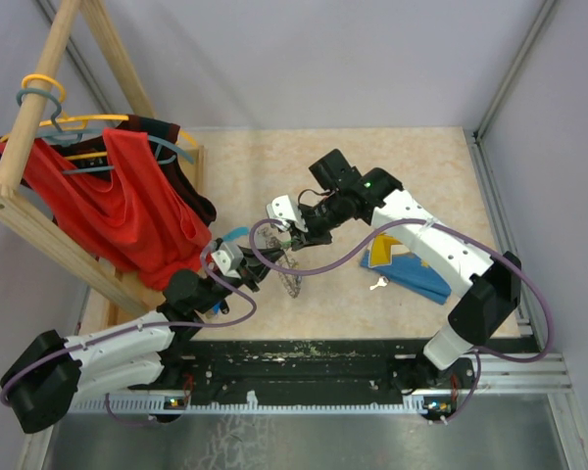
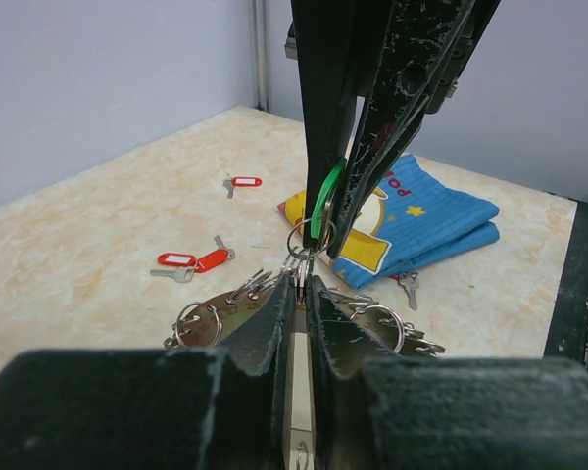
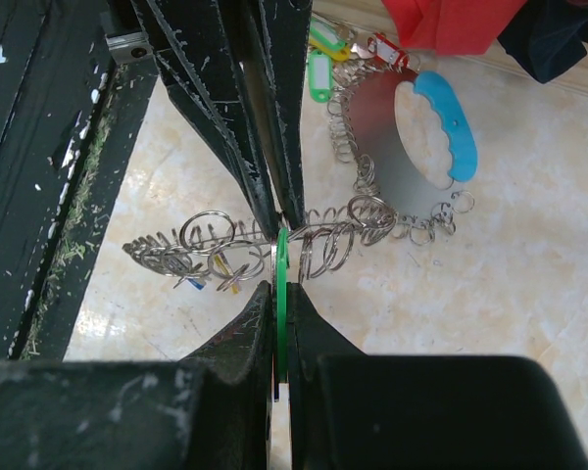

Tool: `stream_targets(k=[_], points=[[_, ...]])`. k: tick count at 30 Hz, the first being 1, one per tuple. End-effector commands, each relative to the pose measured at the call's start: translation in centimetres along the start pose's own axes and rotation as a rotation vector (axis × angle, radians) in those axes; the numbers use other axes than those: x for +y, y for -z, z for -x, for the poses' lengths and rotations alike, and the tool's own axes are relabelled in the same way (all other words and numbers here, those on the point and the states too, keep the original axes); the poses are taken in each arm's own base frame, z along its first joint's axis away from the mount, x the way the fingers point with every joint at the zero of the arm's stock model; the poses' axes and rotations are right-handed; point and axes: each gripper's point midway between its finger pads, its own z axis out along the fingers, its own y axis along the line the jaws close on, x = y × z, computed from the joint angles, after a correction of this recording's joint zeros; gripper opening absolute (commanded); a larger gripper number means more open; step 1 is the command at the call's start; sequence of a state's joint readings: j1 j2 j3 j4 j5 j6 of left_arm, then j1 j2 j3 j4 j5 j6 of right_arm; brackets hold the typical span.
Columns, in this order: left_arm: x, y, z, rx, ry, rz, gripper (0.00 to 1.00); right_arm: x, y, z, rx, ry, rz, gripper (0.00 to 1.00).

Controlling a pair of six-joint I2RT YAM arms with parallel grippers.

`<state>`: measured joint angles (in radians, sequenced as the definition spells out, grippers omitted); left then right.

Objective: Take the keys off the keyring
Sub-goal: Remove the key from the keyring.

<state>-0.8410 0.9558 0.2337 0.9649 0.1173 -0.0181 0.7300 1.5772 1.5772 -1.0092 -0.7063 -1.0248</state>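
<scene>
**Status: L and R arms, bench centre**

- R fingers [image 3: 243,338]: clenched on a flat green plastic key tag [image 3: 281,279], held edge-on between the pads. The tag's small loop hooks into the grey metal keyring [image 3: 211,237], which is fringed w/ small silver loops.
- L fingers [image 2: 269,323]: closed to a thin slit, pinching one silver loop of the keyring directly below the green tag.
- Keyring position: between the two finger sets, above mid-bench and just in front of the L arm. Contact w/ the bench surface cannot be told.
- Loose on the beige speckled bench [image 1: 412,166]: two red-tagged keys [image 2: 191,260] side by side, and a third red-tagged key [image 2: 243,181] farther out.
- Folded blue-and-yellow cloth [image 2: 441,220]: R side of the bench, w/ a small silver key [image 2: 408,284] at its near edge.
- Grey crescent plate w/ blue grip [image 3: 446,122]: lies flat near the red garment [image 1: 127,206], also loop-fringed. Link to the held keyring cannot be told.
</scene>
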Motion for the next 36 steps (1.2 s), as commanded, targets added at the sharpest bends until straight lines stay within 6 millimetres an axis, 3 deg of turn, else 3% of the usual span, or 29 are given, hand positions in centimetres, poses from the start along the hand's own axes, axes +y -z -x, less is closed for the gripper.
stream_targets(k=[1, 7, 28, 32, 36], points=[[0.4, -0.6, 1.4, -0.032, -0.025, 0.018, 0.11, -0.5, 1.2, 2.2, -0.074, 0.042, -0.039, 0.00], [0.5, -0.5, 1.3, -0.023, -0.034, 0.024, 0.00, -0.7, 1.4, 2.2, -0.067, 0.037, -0.053, 0.00], [1.5, -0.8, 0.5, 0.038, -0.034, 0.075, 0.00, -1.1, 1.7, 0.9, -0.012, -0.001, -0.111, 0.00], [1.4, -0.4, 0.9, 0.015, 0.000, 0.081, 0.25, -1.3, 2.2, 0.5, 0.040, 0.034, -0.122, 0.00], [0.8, 0.5, 2.2, -0.053, -0.018, 0.050, 0.41, -1.0, 2.8, 0.4, 0.076, 0.062, -0.114, 0.00]])
